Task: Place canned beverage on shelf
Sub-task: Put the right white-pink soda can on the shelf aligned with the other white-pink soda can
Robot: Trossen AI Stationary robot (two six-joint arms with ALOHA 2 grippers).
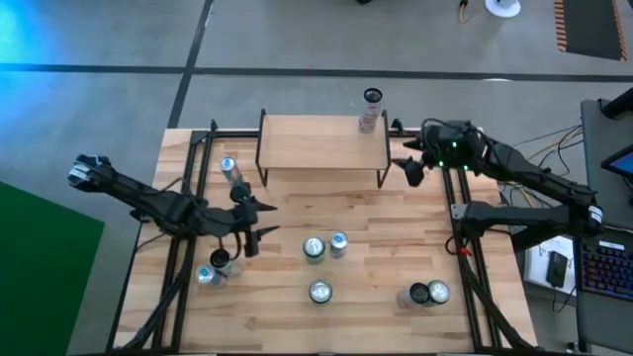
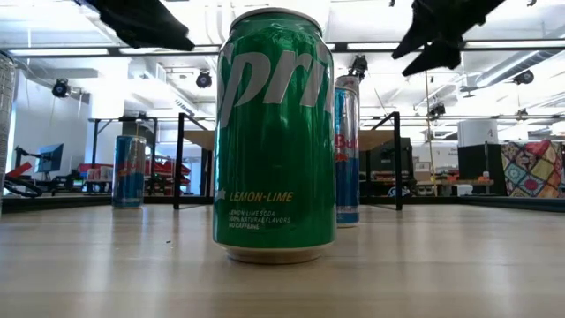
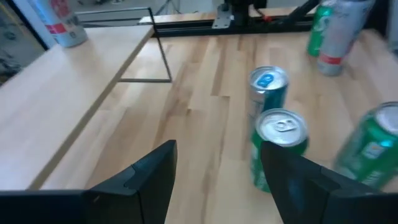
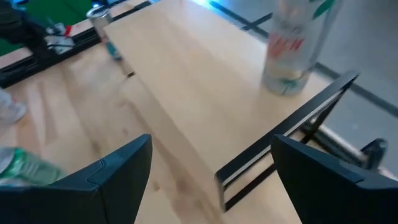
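We see a light wood plank table point(image 1: 376, 257) framed by black rails, standing on a grey floor point(image 1: 297, 40) crossed by dark lines. At the table's far edge stands the shelf point(image 1: 321, 143), a pale plank on thin black legs. One clear cup point(image 1: 371, 109) stands upright on the shelf's far right corner.

On the table itself, a green can point(image 1: 314, 248) and a blue-topped can point(image 1: 339, 243) stand just beside each other near the middle. Another can point(image 1: 319, 292) sits closer to the near edge, a can and a clear cup touch near the near right corner, and a tall slim can point(image 1: 229, 170) stands toward the left edge, left of the shelf. A clear cup and a can point(image 1: 210, 273) sit near the left rail.

The left tool point(image 1: 259, 220) hovers over the table's left half, its fingers partly open and holding nothing; in its wrist view the green can point(image 3: 278, 146) lies just ahead of the fingers point(image 3: 152, 171). The right tool point(image 1: 411, 168) hangs just off the shelf's right end, also parted and empty.

In the low view, a green lemon-lime can point(image 2: 275, 132) fills the foreground, and behind it opens a bright room with ceiling lights point(image 2: 203, 79), desks and monitors point(image 2: 48, 157).
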